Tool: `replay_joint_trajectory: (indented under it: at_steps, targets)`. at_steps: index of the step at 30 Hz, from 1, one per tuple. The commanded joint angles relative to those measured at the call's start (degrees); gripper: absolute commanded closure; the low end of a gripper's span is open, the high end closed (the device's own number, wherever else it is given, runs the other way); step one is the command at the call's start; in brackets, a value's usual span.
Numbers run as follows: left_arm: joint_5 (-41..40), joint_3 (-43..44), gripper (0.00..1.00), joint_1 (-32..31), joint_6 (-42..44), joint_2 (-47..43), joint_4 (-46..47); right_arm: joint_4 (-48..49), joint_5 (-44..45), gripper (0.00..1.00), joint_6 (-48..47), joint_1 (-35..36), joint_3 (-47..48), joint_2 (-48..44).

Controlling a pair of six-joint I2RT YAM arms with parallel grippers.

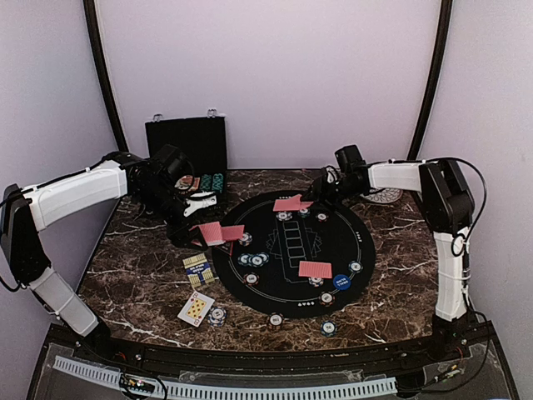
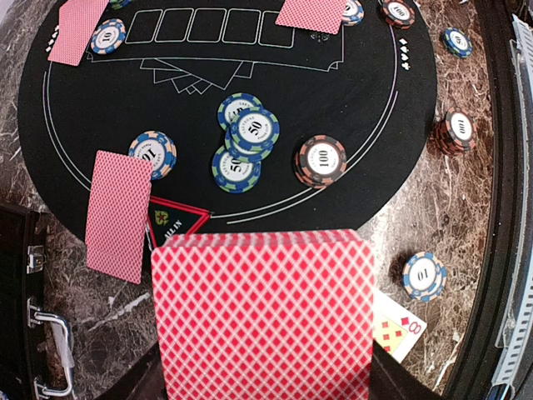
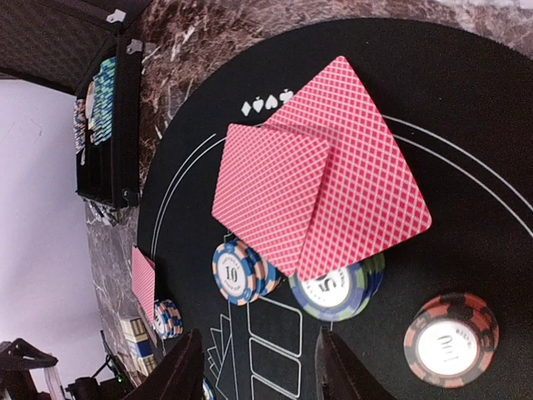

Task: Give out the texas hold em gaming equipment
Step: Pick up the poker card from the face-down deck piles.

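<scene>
My left gripper [image 1: 191,218] hovers over the mat's left edge, shut on a deck of pinkish-red-backed cards [image 2: 265,317] that hides its fingers. A dealt card [image 2: 118,215] lies beside it, partly off the black mat [image 1: 291,250]. My right gripper [image 3: 260,367] is open and empty, low over the mat's far side, just short of two overlapping face-down cards [image 3: 325,183]. A blue 10 chip stack [image 3: 237,271], a 50 chip stack [image 3: 333,292] and a 100 chip stack [image 3: 450,342] sit by those cards. More cards [image 1: 315,269] lie at the mat's near side, beside a blue button disc [image 1: 341,282].
The open black chip case [image 1: 187,146] stands at the back left. A patterned plate [image 1: 385,197] lies behind the right gripper. A card box [image 1: 198,271], a face-up card [image 1: 196,308] and loose chips [image 1: 217,315] lie on the marble at the front left. An "all in" triangle [image 2: 175,221] sits on the mat.
</scene>
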Motion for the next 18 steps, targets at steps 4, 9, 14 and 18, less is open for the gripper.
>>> replay_joint_trajectory:
  at_steps: [4,9,14,18]
  targets:
    - [1.24,0.44,1.00,0.33,0.09,-2.32,-0.91,2.27,1.17,0.39,-0.24,1.96,-4.89,-12.57]
    - [1.50,0.51,1.00,0.33,0.11,-2.28,-0.68,6.01,-1.59,0.30,2.52,8.09,-10.76,-18.02]
    - [1.12,0.69,1.00,0.33,-0.25,-2.33,-0.03,12.77,-5.95,0.25,6.85,15.78,-16.33,-19.36]
    - [1.17,1.17,1.00,0.33,-0.69,-1.92,0.12,19.83,-9.04,0.24,10.71,20.62,-17.45,-17.61]
